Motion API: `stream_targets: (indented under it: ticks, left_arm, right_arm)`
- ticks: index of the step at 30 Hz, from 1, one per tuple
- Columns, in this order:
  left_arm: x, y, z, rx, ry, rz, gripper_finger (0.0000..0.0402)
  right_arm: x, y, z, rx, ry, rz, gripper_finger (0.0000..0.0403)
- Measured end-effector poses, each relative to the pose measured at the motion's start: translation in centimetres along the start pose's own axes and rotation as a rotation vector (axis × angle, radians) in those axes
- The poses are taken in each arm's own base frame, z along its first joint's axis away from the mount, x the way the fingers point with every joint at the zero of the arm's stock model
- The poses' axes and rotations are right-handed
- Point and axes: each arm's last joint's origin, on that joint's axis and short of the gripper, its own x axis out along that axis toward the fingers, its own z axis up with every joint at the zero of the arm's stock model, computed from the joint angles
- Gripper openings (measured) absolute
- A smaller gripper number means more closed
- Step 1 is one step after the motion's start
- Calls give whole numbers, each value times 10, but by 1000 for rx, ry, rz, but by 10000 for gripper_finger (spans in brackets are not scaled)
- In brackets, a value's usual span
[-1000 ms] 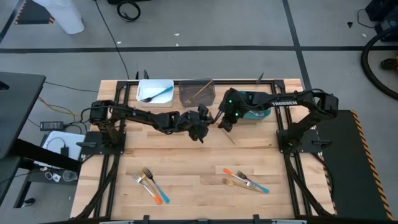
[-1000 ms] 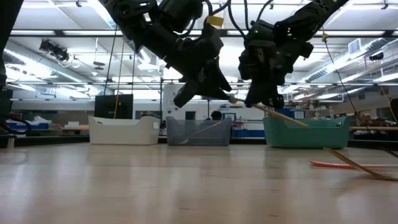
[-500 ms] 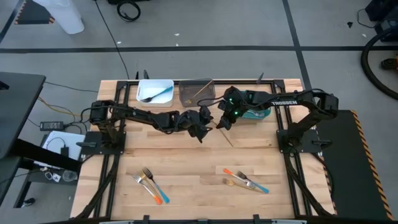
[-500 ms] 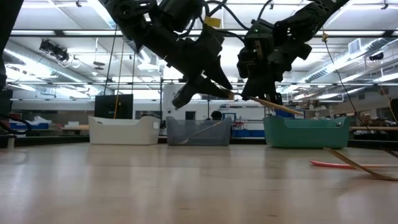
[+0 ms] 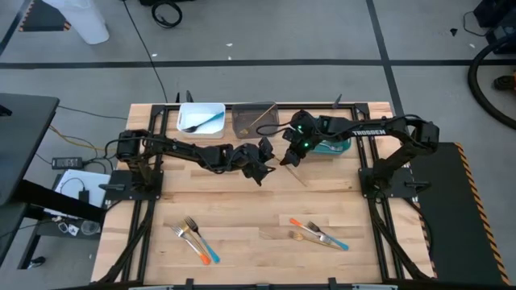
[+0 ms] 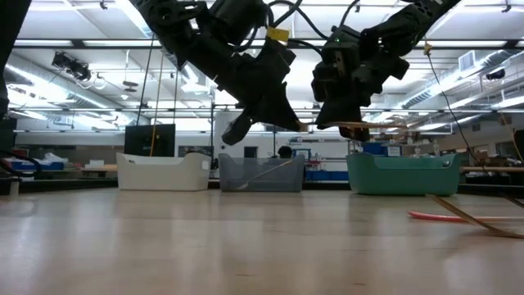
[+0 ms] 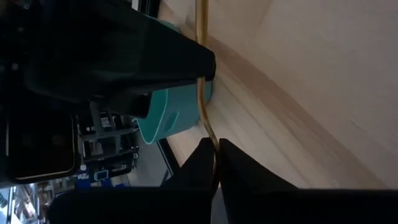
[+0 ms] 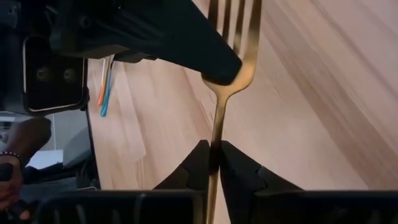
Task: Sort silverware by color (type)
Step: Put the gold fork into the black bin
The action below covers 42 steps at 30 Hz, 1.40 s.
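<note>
Surface: pale wooden table (image 5: 242, 205).
Left gripper (image 5: 268, 155): clamped on slim golden fork (image 8: 229, 74).
Right gripper (image 5: 288, 158): fingers pinching that fork's handle.

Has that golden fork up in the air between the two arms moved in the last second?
Yes. In the low view the golden fork has swung from slanting down toward the teal bin to nearly level, well above its rim.

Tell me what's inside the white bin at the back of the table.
The white rectangular plastic bin holds blue-handled silverware, one piece or several I cannot tell, lying diagonally across its floor. From table height its wall hides the contents completely.
</note>
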Motion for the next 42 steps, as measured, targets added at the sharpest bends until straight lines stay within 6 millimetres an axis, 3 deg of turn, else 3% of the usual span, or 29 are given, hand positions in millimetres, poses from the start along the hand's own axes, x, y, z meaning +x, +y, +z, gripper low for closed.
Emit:
stream_targets:
  ticks: [7,14,21,30,34,42]
  left_arm:
    - [0,-1,-1,-47,7,-19,17]
    - [3,-4,-11,-262,46,-60,17]
    - [6,-9,-31,-520,147,-123,19]
    - [7,-1,-37,-807,164,-137,18]
    - [8,7,-42,-887,156,-166,18]
    - [5,20,-40,-890,203,-203,18]
  right_arm:
    - [-11,6,14,-94,-23,-29,124]
    - [-30,17,28,-255,-23,-379,167]
    - [-36,21,36,-461,-36,-569,167]
    - [-27,37,28,-817,40,-951,151]
    - [-20,48,22,-912,68,-958,143]
    - [-16,56,19,-937,77,-859,127]
